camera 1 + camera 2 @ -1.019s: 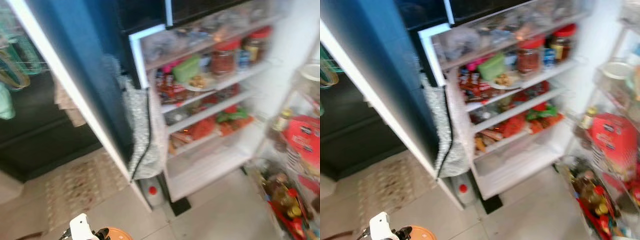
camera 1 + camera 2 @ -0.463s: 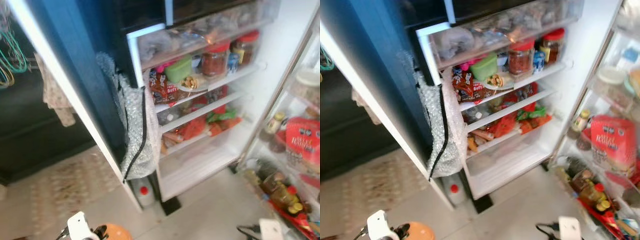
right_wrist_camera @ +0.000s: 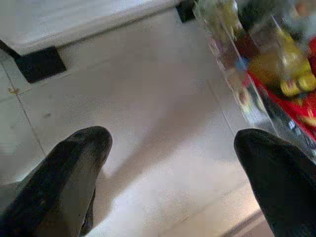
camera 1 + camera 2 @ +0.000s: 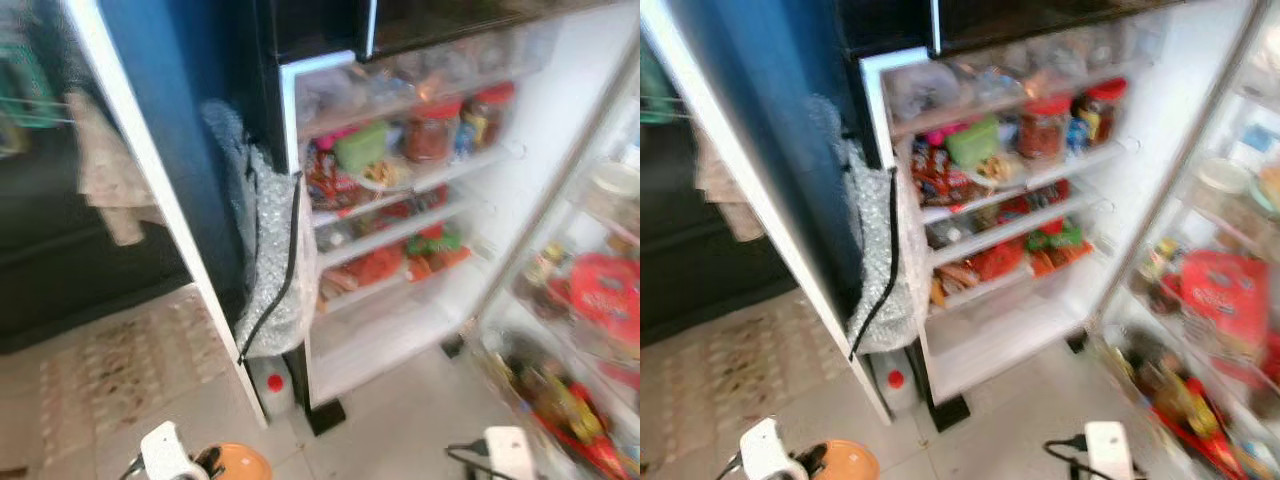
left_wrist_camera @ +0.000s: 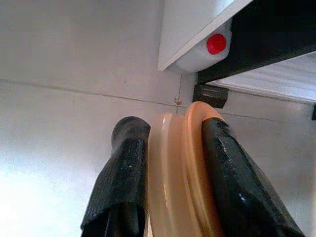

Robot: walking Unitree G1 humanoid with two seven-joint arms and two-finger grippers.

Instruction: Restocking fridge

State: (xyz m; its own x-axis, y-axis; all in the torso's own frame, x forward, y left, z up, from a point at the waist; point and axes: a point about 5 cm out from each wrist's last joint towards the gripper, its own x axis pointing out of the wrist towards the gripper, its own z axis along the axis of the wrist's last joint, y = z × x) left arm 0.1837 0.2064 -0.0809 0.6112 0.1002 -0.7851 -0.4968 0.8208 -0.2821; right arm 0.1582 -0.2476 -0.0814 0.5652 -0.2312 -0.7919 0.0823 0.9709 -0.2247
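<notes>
The fridge point(image 4: 400, 335) stands open ahead, its shelves packed with red-lidded jars point(image 4: 430, 130), a green tub point(image 4: 362, 145) and packets. Its lowest shelf is bare. My left gripper point(image 5: 174, 129) is shut on a shallow round container with an orange lid point(image 5: 177, 173), held low over the tiled floor in front of the fridge. The container point(image 4: 240, 463) also peeks up at the lower edge of the left eye view. My right gripper point(image 3: 173, 140) is open with nothing between its fingers, above the floor beside the door shelves.
The open door point(image 4: 575, 390) on the right holds bottles and a red packet point(image 4: 605, 300). Bubble wrap with a black cable point(image 4: 270, 260) hangs at the fridge's left side, and a white jug with a red cap point(image 4: 272, 385) stands below it. A patterned rug point(image 4: 120, 365) lies to the left.
The camera has swung about, shifting the whole picture. My right wrist has come into view at the lower right. The left gripper still holds the orange-lidded container.
</notes>
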